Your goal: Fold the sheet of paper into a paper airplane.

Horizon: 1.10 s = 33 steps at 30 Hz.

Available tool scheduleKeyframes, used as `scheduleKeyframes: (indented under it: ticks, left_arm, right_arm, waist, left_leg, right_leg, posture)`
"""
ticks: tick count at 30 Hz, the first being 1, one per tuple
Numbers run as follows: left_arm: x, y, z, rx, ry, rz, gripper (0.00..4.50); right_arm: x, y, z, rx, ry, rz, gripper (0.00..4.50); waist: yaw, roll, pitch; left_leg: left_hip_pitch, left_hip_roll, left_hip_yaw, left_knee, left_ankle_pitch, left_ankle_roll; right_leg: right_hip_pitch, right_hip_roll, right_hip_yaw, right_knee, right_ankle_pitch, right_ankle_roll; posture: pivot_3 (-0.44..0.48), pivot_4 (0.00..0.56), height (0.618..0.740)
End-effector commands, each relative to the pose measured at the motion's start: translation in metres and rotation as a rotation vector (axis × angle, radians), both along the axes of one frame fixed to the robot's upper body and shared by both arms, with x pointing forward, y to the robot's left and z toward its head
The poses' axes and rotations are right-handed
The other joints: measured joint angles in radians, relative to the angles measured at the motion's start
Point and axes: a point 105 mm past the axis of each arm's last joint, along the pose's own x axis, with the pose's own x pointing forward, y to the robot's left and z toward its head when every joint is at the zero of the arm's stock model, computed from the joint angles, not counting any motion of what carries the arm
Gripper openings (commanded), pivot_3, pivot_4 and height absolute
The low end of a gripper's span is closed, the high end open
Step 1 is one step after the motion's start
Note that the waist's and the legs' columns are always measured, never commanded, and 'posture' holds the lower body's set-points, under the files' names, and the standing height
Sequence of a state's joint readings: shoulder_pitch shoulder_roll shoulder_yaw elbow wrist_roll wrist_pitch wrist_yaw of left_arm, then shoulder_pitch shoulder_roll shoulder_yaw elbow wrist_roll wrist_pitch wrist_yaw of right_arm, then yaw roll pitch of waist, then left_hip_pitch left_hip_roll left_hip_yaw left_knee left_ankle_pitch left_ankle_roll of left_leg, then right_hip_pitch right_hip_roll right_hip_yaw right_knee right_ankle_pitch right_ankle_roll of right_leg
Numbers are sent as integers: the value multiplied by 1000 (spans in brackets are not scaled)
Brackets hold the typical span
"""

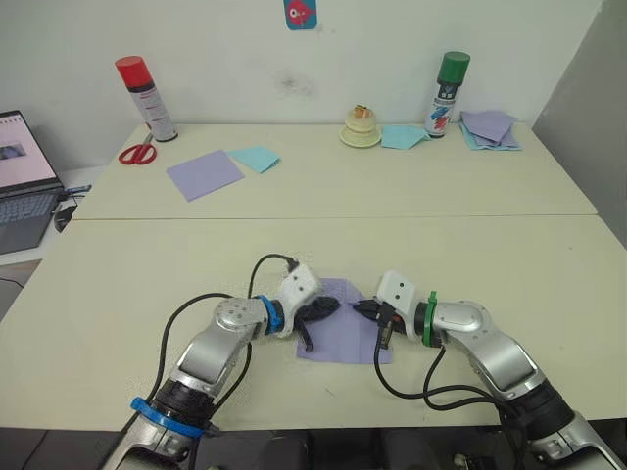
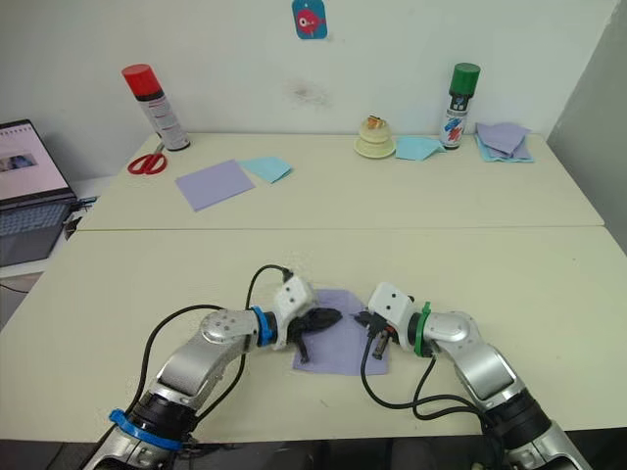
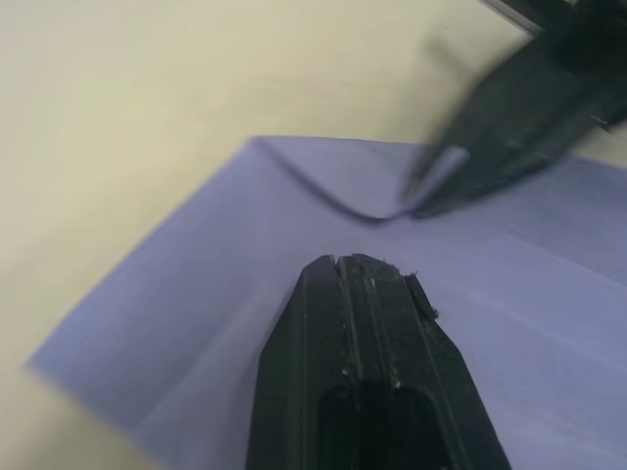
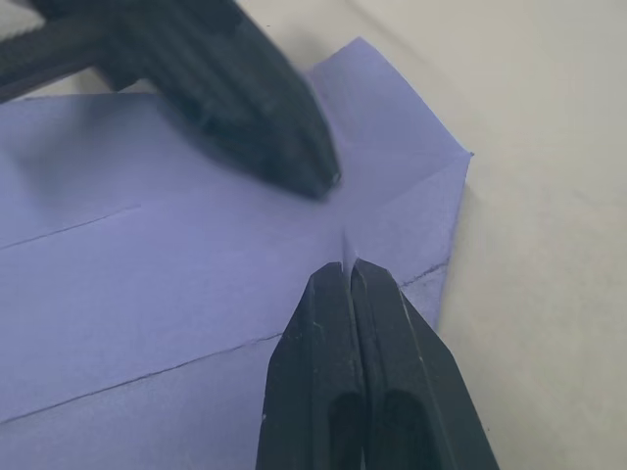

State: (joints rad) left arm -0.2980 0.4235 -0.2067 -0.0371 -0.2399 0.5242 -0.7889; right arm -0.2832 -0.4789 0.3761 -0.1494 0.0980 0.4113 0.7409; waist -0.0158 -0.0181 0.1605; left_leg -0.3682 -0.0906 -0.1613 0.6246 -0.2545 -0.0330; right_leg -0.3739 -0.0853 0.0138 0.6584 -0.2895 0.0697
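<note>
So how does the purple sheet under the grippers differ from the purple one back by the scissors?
The sheet of paper shows crease lines and a folded-over corner; the far purple sheet lies flat and smooth. The left gripper and the right gripper both rest shut on the near one; nothing touches the far one, which lies beside a light blue sheet. Both are lavender and lie on the table.

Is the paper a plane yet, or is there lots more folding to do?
Not yet. The paper still lies mostly flat on the table, with crease lines and its far right corner turned in. Right now the right pincer, shut, pinches a small ridge of paper, and the left pincer, shut, presses beside it. Making the pointed nose sharper and folding the wings is still left.
</note>
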Motion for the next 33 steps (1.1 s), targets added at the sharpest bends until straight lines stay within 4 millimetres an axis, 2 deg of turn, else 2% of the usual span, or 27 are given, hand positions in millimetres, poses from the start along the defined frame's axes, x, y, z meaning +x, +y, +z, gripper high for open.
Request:
scheduleKeyframes:
  ticks: [1,7,15,19,26,33]
  left_arm:
    - [10,23,5,-62,75,120,0]
    - [11,9,7,-55,68,74,0]
    - [13,-20,34,-61,-62,-29,0]
    - [12,-29,32,8,-108,-76,0]
    - [11,-32,24,43,-116,-93,0]
    - [16,-37,22,53,-121,-91,0]
  right_arm:
    - [-3,-5,-11,-22,36,-19,20]
    - [-4,-6,-11,-22,39,-14,20]
    - [-1,-8,-10,-31,30,-20,20]
    - [3,-10,-10,-35,27,-44,20]
    - [9,-11,-5,30,80,-126,20]
    - [3,-8,-5,2,67,-79,20]
  waist:
    - [-1,0,0]
    - [0,-1,1]
    - [-1,-2,1]
    - [-1,-2,1]
    - [-1,-2,1]
    - [-1,-2,1]
  left_leg:
    - [0,0,0,0,0,0]
    - [-1,-1,0,0,0,0]
    - [-8,-1,0,1,0,-1]
    - [-11,-2,0,2,0,-1]
    - [-11,-1,0,2,1,-1]
    - [-12,-2,0,3,1,-1]
  right_leg:
    - [0,0,0,0,0,0]
    - [0,0,0,-1,0,0]
    - [-5,0,0,0,0,0]
    - [-7,0,0,0,1,-1]
    - [-8,0,0,1,1,-1]
    - [-8,0,0,1,1,-1]
  posture:
    - [0,150,740]
    - [0,150,740]
    - [0,150,740]
    - [0,150,740]
    - [0,150,740]
    - [0,150,740]
